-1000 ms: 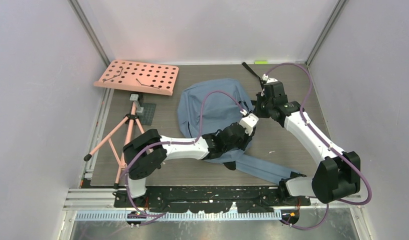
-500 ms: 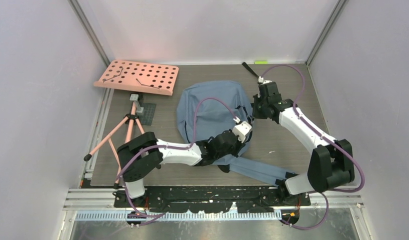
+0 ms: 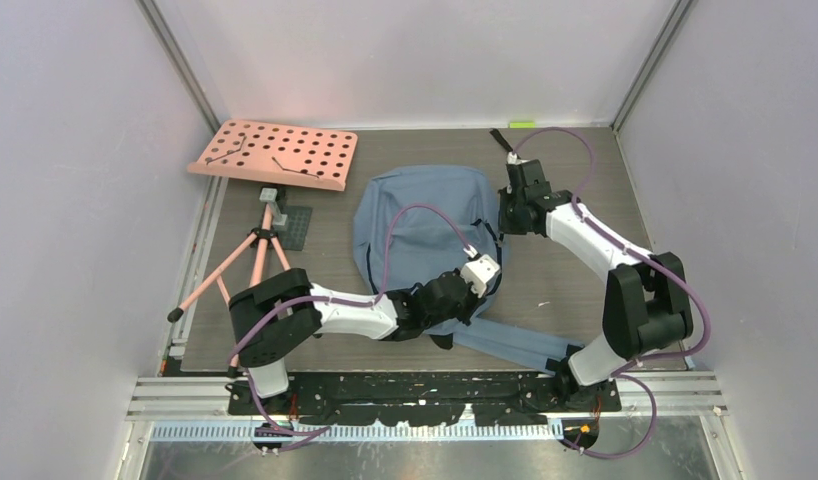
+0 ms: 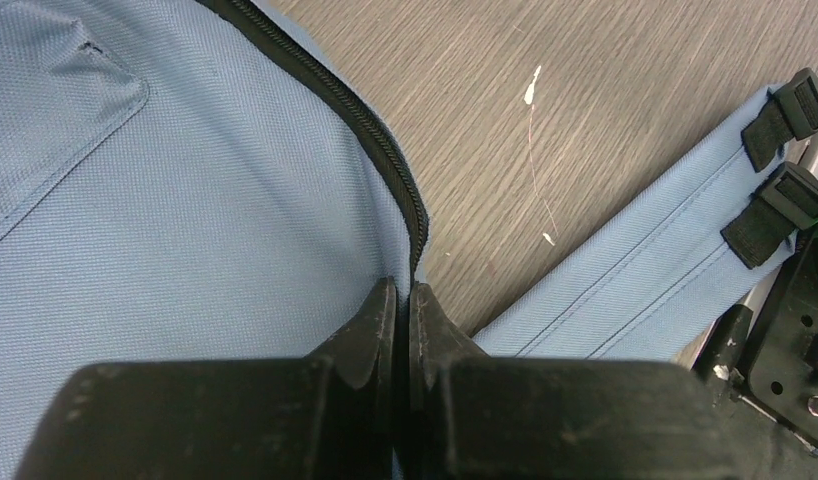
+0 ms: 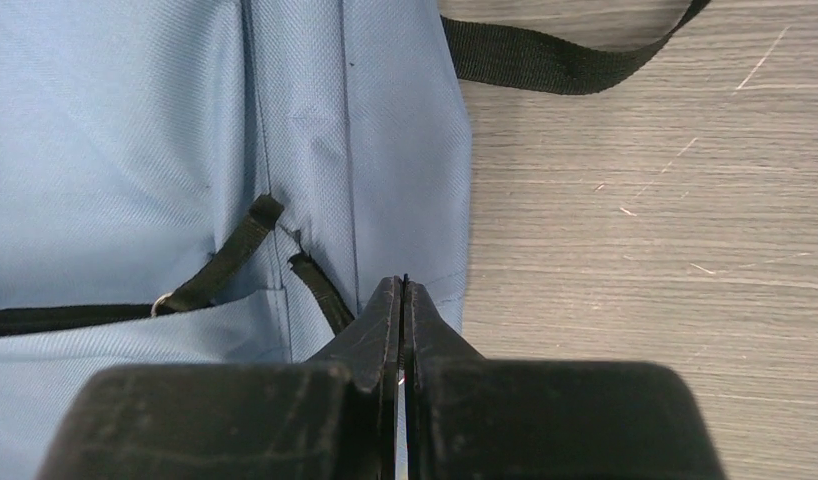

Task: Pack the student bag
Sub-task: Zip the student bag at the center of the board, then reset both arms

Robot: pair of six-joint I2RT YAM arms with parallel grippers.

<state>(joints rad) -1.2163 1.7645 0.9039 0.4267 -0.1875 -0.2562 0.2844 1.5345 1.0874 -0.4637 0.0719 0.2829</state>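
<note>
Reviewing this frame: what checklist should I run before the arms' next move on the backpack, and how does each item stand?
1. Left gripper pinching the student bag at its zipper edge: ok, jaws shut on fabric.
2. Right gripper holding the bag's right edge: cannot tell; jaws shut, catch unclear.
3. Zipper open for packing: not ok; the stretch in view is closed.
4. Shoulder strap clear of the left gripper: ok, lies apart on the table.
5. Pink stand clear of both arms: not ok; the left arm reaches over its legs.

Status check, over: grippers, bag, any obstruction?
Left gripper shut on student bag at zipper edge. Right gripper shut at bag's side seam, grip unclear. Bag flat on table. Pink stand off left, its legs under the left arm.
</note>
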